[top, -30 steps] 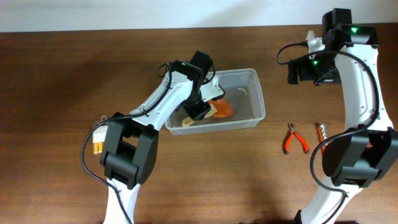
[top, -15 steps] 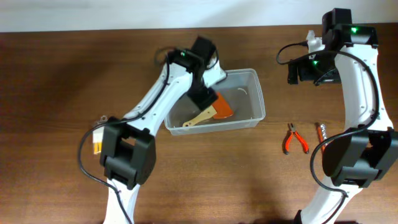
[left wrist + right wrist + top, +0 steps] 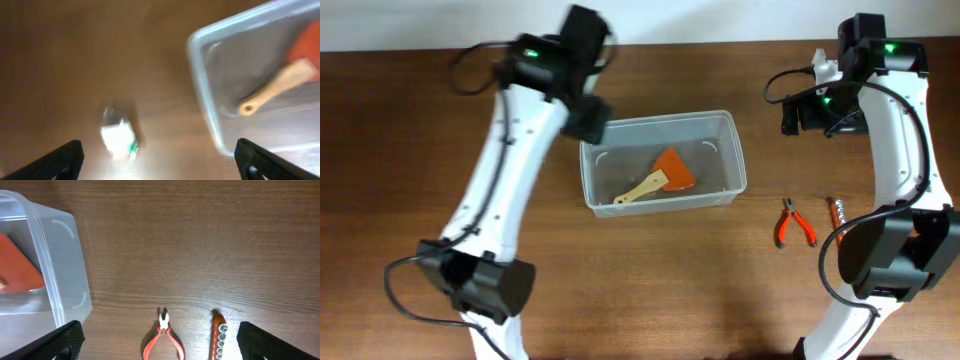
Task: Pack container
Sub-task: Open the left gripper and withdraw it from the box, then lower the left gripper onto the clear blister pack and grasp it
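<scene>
The container (image 3: pixel 728 150) is a clear plastic bin in the middle of the table. An orange spatula (image 3: pixel 665 175) with a wooden handle lies flat inside it. My left gripper (image 3: pixel 588 120) hovers open and empty just left of the bin; its view is blurred and shows the container (image 3: pixel 200 85) corner and the spatula (image 3: pixel 280 80), with the left gripper (image 3: pixel 160 154) over bare table. My right gripper (image 3: pixel 817 112) hangs open and empty to the right of the bin. In its view the right gripper (image 3: pixel 160 336) is above bare table beyond the red-handled pliers (image 3: pixel 164 339).
Red-handled pliers (image 3: pixel 795 222) and an orange socket holder (image 3: pixel 835 213) lie on the table to the right of the bin. The socket holder (image 3: pixel 218 337) sits beside the pliers. A small blurred white object (image 3: pixel 119 139) lies left of the bin.
My left gripper has opened, let go of the spatula, which now lies in the container, and risen away to the left and back. The right arm has not moved.
</scene>
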You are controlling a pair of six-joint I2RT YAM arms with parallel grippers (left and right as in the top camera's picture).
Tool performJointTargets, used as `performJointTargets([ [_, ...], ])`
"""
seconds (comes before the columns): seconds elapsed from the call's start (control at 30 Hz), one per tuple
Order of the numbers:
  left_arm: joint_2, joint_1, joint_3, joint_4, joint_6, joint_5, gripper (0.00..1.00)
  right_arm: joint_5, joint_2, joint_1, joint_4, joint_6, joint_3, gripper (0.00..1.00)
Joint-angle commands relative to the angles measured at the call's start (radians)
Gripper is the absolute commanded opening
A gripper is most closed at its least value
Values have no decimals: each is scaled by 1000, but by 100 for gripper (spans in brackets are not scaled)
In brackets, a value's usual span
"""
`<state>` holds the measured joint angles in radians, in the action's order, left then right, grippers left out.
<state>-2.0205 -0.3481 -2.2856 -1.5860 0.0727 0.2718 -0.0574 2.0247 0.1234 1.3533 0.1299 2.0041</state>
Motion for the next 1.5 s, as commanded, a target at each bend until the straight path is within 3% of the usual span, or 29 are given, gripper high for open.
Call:
performJointTargets([
  [0.0,44,99,-5,-45,151,20,98,-25,-8,2,-1,-7,-5,99],
  [0.4,90,332,32,-74,159,1,100,-43,-8,2,-4,-6,-5,99],
  [0.77,92,369,424,164,70,-41,99,-39,-8,2,-4,-6,-5,99],
  [1.07,123,477,684,358,-48,-263,99,-39,-8,2,-3,-6,-5,99],
  [1.47,123,521,884,477,-112,-228,100,-39,-8,2,5,-6,-5,99],
])
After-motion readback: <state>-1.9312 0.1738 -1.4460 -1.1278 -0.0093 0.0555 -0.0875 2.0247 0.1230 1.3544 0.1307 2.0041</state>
